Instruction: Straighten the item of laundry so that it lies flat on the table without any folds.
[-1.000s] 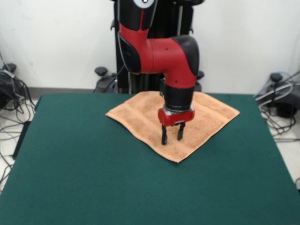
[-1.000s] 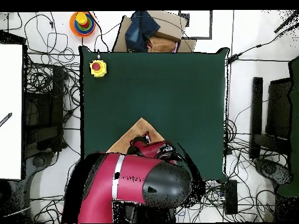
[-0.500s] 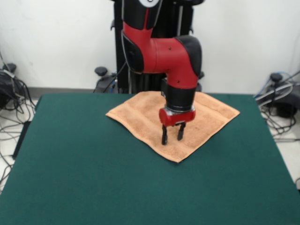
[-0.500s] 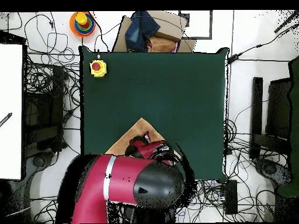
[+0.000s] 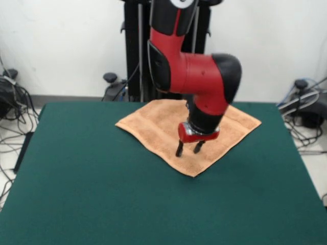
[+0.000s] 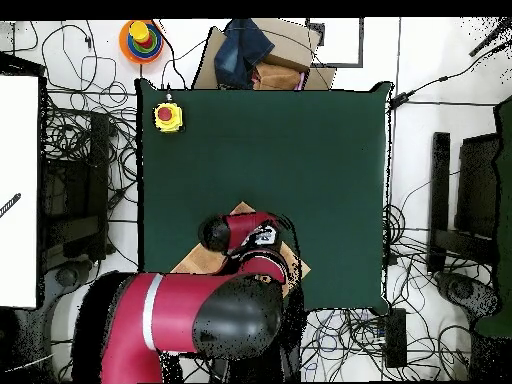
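One wide dark green felt worktop [image 5: 102, 194] fills my front view, bare along its near half. Past the middle lies the small peach-orange terry-cloth towel [image 5: 153, 125], spread like a diamond with one corner pointing toward the camera and its far edge close to the worktop's back edge. It looks mostly flat from here, with a slight rise along its left corner.

Over the towel's near half I see the black two-fingered hand [image 5: 187, 148] of the red and black arm [image 5: 196, 76]. Its fingers stand a little apart with nothing between them, and the tips are at or just above the cloth; I cannot tell whether they touch it.

Compared with a second ago, the wrist has tilted and swung to the picture's right, so the hand now hangs at a slant instead of straight down. The gap between the fingers looks much the same, and the towel has not shifted.

From overhead, the arm covers most of the towel; a yellow box with a red button [image 6: 167, 116] sits at a worktop corner.
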Robot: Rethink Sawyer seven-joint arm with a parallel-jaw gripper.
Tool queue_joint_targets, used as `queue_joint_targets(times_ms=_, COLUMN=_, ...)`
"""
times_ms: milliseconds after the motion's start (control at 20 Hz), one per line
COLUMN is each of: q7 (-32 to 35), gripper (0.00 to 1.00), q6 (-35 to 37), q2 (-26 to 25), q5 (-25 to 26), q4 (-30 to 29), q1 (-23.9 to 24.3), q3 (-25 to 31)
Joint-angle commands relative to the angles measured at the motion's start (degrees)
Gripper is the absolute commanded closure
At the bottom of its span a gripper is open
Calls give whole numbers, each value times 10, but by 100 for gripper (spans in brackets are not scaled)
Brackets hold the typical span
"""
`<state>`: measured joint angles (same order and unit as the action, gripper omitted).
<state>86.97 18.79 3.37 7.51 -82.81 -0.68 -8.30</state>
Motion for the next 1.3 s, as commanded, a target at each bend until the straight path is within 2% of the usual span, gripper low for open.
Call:
queue_joint_targets(times_ms=50, q7=95, gripper=0, q6=-91, q2=-275, q5=-76, q4=352, q1=39, q3=6)
queue_joint_targets(times_ms=400, q7=70, gripper=0, q6=-83, q2=-312, q5=-2, q4=441, q1=66, q3=50)
queue_joint_targets(times_ms=550, q7=64, gripper=0, q6=-83, q2=-317, q5=23, q4=440, q1=78, q3=70)
queue_joint_targets(times_ms=750, q7=27, gripper=0, q6=-13, q2=-317, q5=57, q4=426, q1=82, q3=76)
queue_joint_targets(times_ms=800, q7=53, gripper=0, q6=17, q2=-317, q5=47, q4=426, q1=77, q3=65)
queue_joint_targets(times_ms=900, q7=145, gripper=0, q6=17, q2=-314, q5=13, q4=410, q1=75, q3=54)
queue_joint_targets(times_ms=1000, q7=158, gripper=0, q6=59, q2=-305, q5=7, q4=414, q1=72, q3=47)
queue_joint_targets(times_ms=1300, q7=33, gripper=0, q6=152, q2=-264, q5=30, q4=399, q1=79, q3=72)
